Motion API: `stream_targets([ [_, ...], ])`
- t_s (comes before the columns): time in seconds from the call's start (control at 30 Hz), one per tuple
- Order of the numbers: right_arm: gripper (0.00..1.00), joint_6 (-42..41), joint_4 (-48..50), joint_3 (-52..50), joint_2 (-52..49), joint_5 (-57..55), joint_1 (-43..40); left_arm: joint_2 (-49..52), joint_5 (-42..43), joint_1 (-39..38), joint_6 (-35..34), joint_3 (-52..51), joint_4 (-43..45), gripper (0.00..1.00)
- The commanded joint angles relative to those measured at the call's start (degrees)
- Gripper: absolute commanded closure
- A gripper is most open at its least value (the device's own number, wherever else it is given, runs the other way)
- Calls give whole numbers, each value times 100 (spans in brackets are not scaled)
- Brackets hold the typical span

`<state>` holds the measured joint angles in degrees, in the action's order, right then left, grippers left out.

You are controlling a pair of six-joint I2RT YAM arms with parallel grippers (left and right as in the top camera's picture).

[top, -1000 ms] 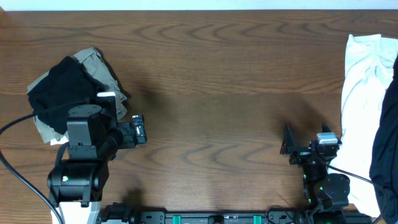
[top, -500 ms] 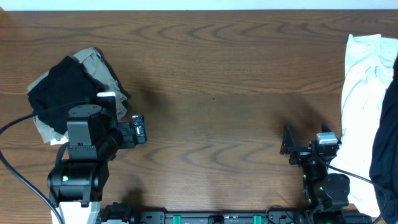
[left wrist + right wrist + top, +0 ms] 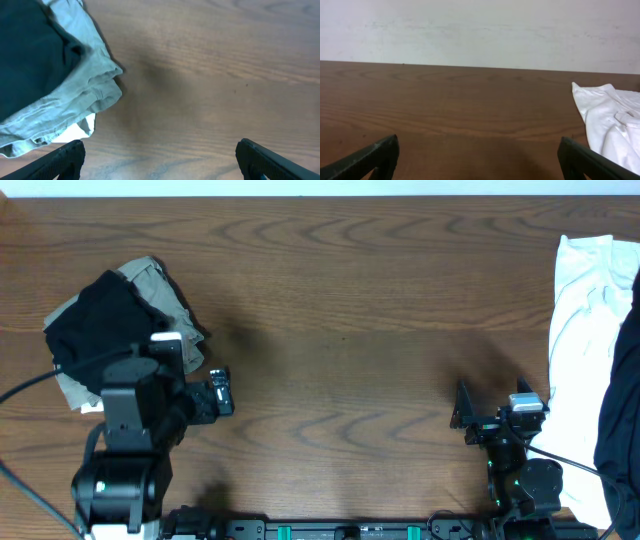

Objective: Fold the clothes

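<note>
Bunched clothes pile (image 3: 110,330), black on olive-grey, at left of table (image 3: 340,300); left claw (image 3: 222,391) beside it, wide open, empty. Right claw (image 3: 492,406) wide open, empty, near white garment (image 3: 585,320) at right edge. Risk: left pinch catches both layers, drags pile whole

We see a table (image 3: 340,300) of brown wood, boldly grained and smooth, with a soft sheen. At upper left, matt black cloth (image 3: 95,320) lies on olive-grey cloth (image 3: 85,95), woven, with stitched hems. At right, white cloth (image 3: 580,310) is soft and creased. The left gripper (image 3: 159,159) and right gripper (image 3: 479,155) look like matt black plastic. The wall (image 3: 480,30) is pale and matt.
</note>
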<state>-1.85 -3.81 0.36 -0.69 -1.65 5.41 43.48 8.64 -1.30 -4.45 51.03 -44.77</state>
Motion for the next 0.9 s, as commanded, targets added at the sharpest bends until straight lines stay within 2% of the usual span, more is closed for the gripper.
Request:
stream_targets([
  [0.0,1,107,-28,-4,35,59,-61,-369,-98,-17,46,-136,2,2],
  [0.2,1,107,-28,-4,35,59,-61,-1322,-372,-17,81,-1064,173,2],
  [0.5,1,107,-28,-4,35,59,-61,-2715,-372,-293,81,-3298,1971,2],
  [0.87,1,107,-31,-4,35,59,-61,-3978,-511,-424,101,-4669,3620,2],
])
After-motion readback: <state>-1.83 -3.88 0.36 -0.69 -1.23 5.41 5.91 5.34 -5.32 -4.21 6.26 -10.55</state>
